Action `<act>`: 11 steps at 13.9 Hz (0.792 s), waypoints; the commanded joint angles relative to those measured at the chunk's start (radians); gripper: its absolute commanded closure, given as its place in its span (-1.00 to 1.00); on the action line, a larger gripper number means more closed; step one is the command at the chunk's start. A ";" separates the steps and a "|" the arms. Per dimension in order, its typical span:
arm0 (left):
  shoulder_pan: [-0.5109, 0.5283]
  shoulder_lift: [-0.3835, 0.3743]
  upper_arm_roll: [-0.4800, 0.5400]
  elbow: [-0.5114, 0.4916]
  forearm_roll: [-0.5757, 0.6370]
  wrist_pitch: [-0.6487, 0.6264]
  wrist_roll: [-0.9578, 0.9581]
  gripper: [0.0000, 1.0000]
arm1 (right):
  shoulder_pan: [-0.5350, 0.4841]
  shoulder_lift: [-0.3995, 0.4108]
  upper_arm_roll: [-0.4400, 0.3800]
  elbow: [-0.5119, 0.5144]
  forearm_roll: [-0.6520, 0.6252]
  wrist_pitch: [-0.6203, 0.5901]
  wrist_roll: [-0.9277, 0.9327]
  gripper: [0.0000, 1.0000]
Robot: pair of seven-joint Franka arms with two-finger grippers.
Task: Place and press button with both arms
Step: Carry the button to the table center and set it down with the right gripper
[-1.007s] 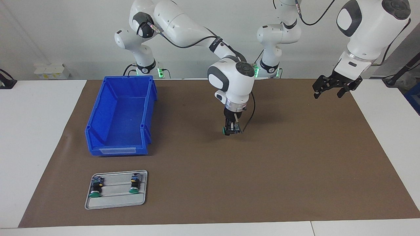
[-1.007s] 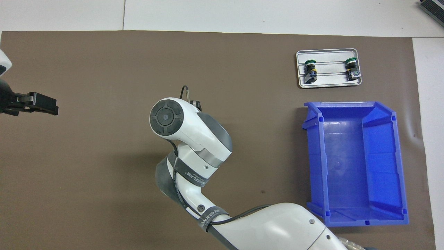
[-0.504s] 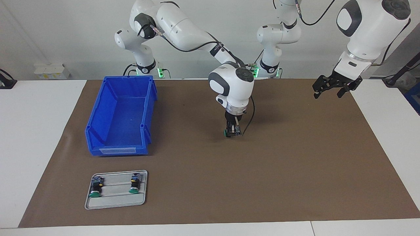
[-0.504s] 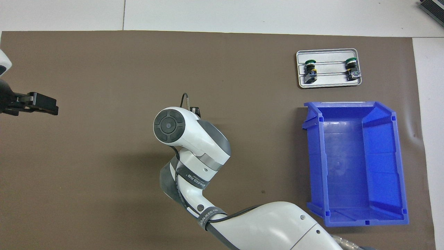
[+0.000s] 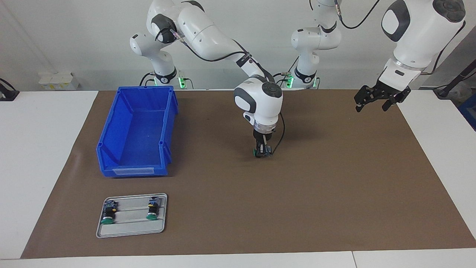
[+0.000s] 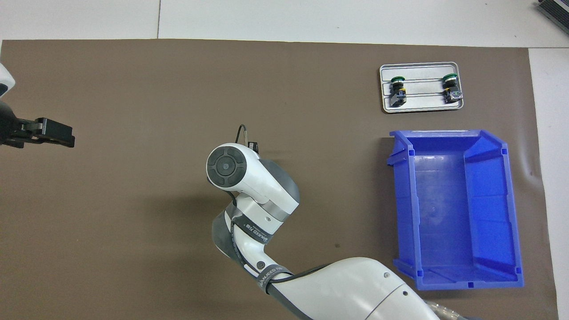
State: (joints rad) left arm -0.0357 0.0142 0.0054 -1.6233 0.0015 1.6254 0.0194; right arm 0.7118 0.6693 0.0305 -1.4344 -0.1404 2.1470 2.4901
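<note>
A robotics lab: two white arms bolted at a white table under a brown mat (plain wall, loose cables), with a blue parts bin.

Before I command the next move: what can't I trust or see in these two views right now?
- Overhead view: the right gripper and the button it carries are covered by the arm's own wrist.
- Facing view: whether the button in the right gripper touches the mat is too small to tell.
- Overhead view: the left gripper shows, its arm cut off by the edge.
</note>
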 commanded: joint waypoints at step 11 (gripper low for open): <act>-0.009 -0.013 -0.012 -0.012 -0.003 -0.001 -0.007 -1.00 | -0.127 -0.285 0.012 -0.193 0.073 0.005 -0.299 -0.93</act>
State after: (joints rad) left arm -0.0369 0.0142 -0.0066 -1.6232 0.0014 1.6254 0.0194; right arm 0.6452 0.5152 0.0296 -1.4883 -0.0879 2.1413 2.2963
